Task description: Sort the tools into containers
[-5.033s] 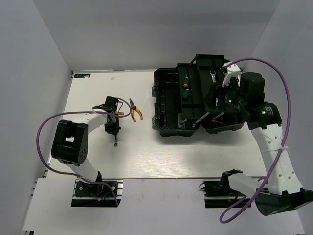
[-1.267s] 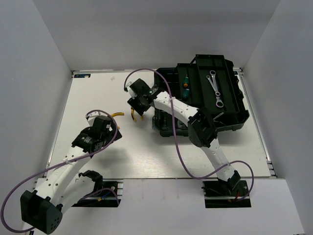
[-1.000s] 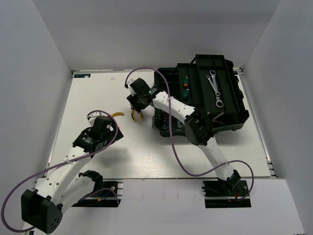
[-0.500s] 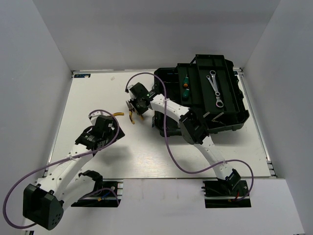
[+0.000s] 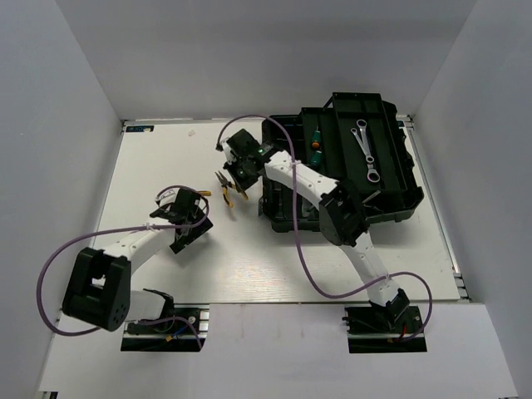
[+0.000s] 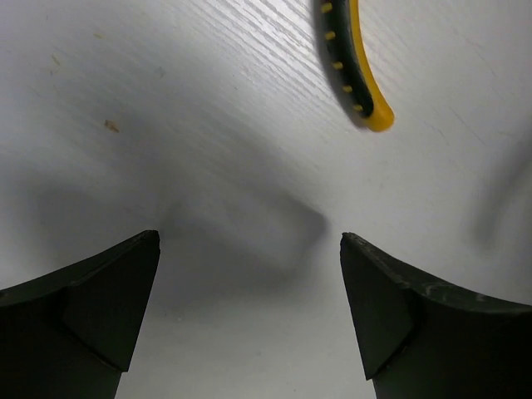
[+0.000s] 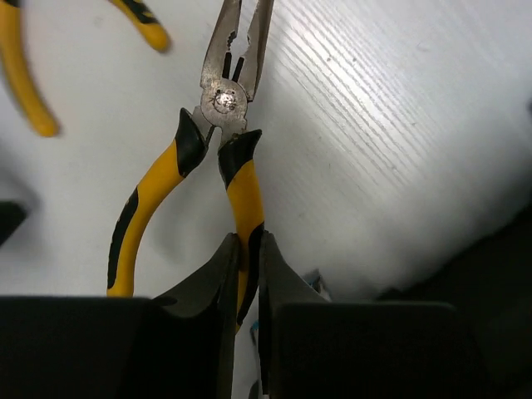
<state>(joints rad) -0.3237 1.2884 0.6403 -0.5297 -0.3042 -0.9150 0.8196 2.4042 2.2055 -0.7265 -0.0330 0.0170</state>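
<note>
Right gripper pinches one yellow handle of the pliers — they sit just left of the open toolbox, not yet in it. This looks like the pickup; next comes carrying them across and dropping them inside. Left gripper gapes wide, empty.

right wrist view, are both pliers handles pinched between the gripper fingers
No, the right gripper pinches only one handle of the pliers; the other handle curves away to the side, outside the grip.
</note>
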